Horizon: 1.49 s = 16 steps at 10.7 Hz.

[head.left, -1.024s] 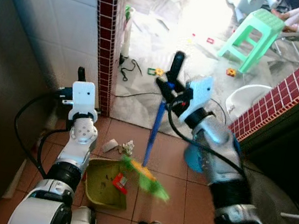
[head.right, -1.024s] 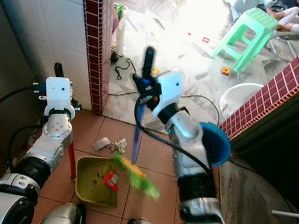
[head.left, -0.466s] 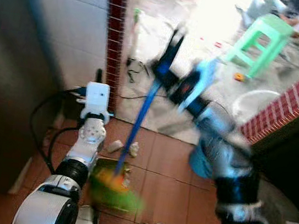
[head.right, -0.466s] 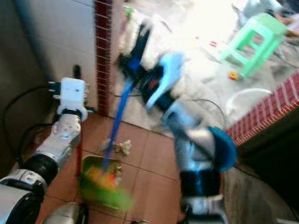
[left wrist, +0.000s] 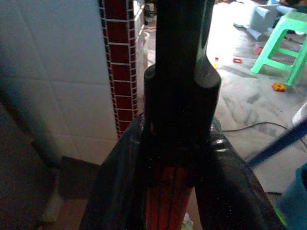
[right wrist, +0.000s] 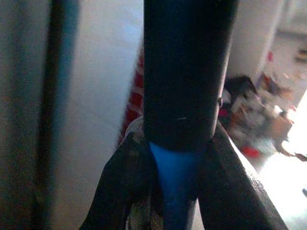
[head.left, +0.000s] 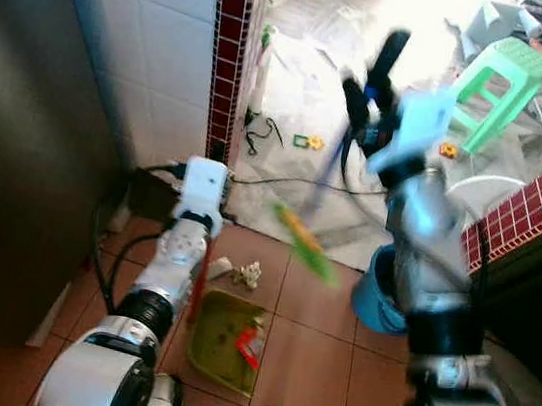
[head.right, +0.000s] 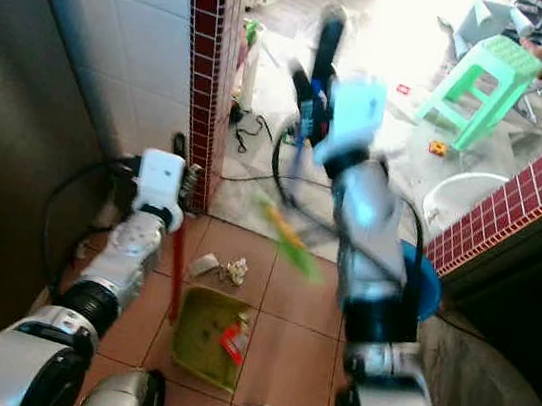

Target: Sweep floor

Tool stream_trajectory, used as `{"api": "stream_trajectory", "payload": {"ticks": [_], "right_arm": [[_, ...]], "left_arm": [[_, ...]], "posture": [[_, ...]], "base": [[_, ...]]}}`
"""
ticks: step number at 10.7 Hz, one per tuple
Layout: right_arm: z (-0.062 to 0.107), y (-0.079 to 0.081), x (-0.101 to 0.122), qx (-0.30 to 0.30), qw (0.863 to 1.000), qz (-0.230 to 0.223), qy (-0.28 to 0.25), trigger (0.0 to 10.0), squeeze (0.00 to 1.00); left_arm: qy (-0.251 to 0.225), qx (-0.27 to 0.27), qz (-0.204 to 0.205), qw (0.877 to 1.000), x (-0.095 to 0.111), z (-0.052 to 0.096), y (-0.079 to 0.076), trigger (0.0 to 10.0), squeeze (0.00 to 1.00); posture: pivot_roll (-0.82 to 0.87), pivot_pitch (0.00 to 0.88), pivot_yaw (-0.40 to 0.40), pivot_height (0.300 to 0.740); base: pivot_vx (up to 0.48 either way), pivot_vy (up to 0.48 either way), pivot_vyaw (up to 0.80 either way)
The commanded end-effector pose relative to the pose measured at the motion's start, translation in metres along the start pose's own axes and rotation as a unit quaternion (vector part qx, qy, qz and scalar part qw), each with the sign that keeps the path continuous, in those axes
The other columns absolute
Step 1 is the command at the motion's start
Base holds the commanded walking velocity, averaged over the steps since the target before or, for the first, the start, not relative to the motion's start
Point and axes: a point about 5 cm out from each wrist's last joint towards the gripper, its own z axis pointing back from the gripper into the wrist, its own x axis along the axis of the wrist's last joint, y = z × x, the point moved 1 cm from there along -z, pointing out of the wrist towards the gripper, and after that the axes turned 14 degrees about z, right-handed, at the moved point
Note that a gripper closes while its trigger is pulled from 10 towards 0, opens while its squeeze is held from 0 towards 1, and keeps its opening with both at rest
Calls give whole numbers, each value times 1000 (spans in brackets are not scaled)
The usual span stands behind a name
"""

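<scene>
Sweeping step: the right hand (head.left: 372, 96), clamped on the blue broom (head.left: 311, 244), holds its green head raised above the floor, right of the dustpan (head.left: 225, 339), whose red handle the left hand (head.left: 208, 189) grips; next, lower behind the paper scraps (head.left: 241, 274).

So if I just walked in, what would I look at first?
Probably the blurry broom, its green and yellow bristles in the air above the tiles, held up by the right pincer shut on its blue stick. Below it sits a green dustpan with a red scrap inside, its red handle gripped by the left pincer. Farther back, a mint green stool stands on the bright, littered floor.
</scene>
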Motion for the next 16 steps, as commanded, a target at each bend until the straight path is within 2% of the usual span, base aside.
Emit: {"api": "stream_trajectory", "payload": {"ticks": [1, 2, 3, 4, 5, 6, 7, 8, 9, 10, 11, 12, 13, 14, 16], "right_arm": [[7, 4, -14, -8, 1000, 4, 23, 10000, 0], [20, 18, -45, -16, 996, -21, 85, 10000, 0], [30, 33, -70, -51, 983, -82, 154, 10000, 0], [32, 43, -76, -55, 977, -103, 180, 10000, 0], [31, 49, -77, -57, 975, -112, 185, 10000, 0], [25, 66, -76, -68, 963, -165, 203, 10000, 0], [19, 74, -72, -82, 954, -209, 199, 10000, 0], [13, 76, -64, -96, 944, -254, 186, 10000, 0], [7, 71, -58, -118, 936, -287, 168, 10000, 0], [1, 63, -50, -127, 937, -289, 147, 10000, 0], [-5, 50, -37, -115, 955, -251, 109, 10000, 0], [-7, 37, -26, -96, 970, -209, 73, 10000, 0], [-5, 29, -21, -87, 975, -195, 56, 10000, 0], [-1, 14, -14, -87, 978, -183, 40, 10000, 0], [2, -3, -2, -96, 986, -139, 11, 10000, 0]], "left_arm": [[67, -6, 12, 998, -31, 10, -4, 10000, 0], [53, 10, 8, 999, -26, 10, 1, 10000, 0], [43, 24, 8, 999, -23, 10, 6, 10000, 0], [41, 27, 8, 999, -23, 10, 8, 10000, 0], [40, 30, 9, 999, -23, 11, 9, 10000, 0], [36, 43, 20, 998, -24, 12, 14, 10000, 0], [33, 48, 35, 998, -25, 12, 14, 10000, 0], [33, 44, 46, 997, -25, 12, 13, 10000, 0], [23, 23, 62, 998, -22, 12, 8, 10000, 0], [10, 13, 69, 997, -18, 11, 5, 10000, 0], [1, 7, 81, 997, -13, 10, 6, 10000, 0], [-15, 2, 62, 998, -7, 11, 9, 10000, 0], [-22, 0, 68, 997, -4, 13, 15, 10000, 0], [-36, 7, 74, 997, 1, 16, 24, 10000, 0], [-44, 19, 81, 996, 4, 22, 36, 10000, 0]], "posture": [[-38, 66, -69, 740], [-27, 75, -66, 740], [-7, 97, -61, 740], [0, 105, -55, 740], [4, 109, -52, 740], [3, 114, -43, 740], [3, 114, -42, 740], [2, 114, -42, 740], [-4, 104, -42, 740], [-7, 97, -42, 740], [-13, 76, -43, 740], [-16, 64, -42, 740], [-20, 43, -43, 740], [-23, 22, -48, 740], [-31, 0, -48, 740]], "base": [[0, 0, 0], [0, 0, 0], [0, 0, 0], [0, 0, 0], [0, 0, 0], [0, 0, 0], [0, 0, 0], [0, 0, 0], [0, 0, 0], [0, 0, 0], [0, 0, 0], [0, 0, 0], [0, 0, 0], [0, 0, 0], [0, 0, 0]]}}
